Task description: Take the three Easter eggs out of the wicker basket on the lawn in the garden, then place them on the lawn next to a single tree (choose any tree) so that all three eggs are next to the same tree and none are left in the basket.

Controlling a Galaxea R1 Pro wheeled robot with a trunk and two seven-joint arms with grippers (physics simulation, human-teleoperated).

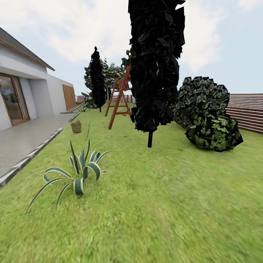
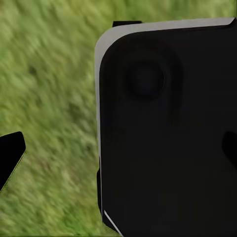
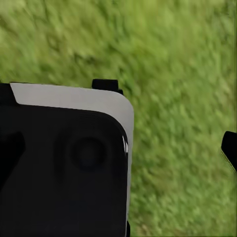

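The wicker basket [image 1: 76, 127] stands far off on the lawn [image 1: 157, 204], close to the paved strip along the house. It is too distant to see inside, so the Easter eggs are hidden. Leafy trees [image 1: 111, 74] rise at the far end of the garden, behind the stepladder. In the left wrist view my left gripper [image 2: 118, 153] hangs over grass beside the robot's dark body [image 2: 168, 133], fingertips [image 2: 11, 157] wide apart and holding nothing. My right gripper [image 3: 118, 148] is also open over grass, one fingertip [image 3: 230, 148] showing at the frame edge.
A striped agave [image 1: 78, 171] grows close ahead on the left. A black conifer [image 1: 155, 65] stands mid-lawn, with dark bushes [image 1: 210, 117] and a slat fence [image 1: 248, 111] to the right. A wooden stepladder [image 1: 118, 96], a second conifer [image 1: 97, 78], the white house [image 1: 25, 87] and its patio [image 1: 25, 138] lie beyond.
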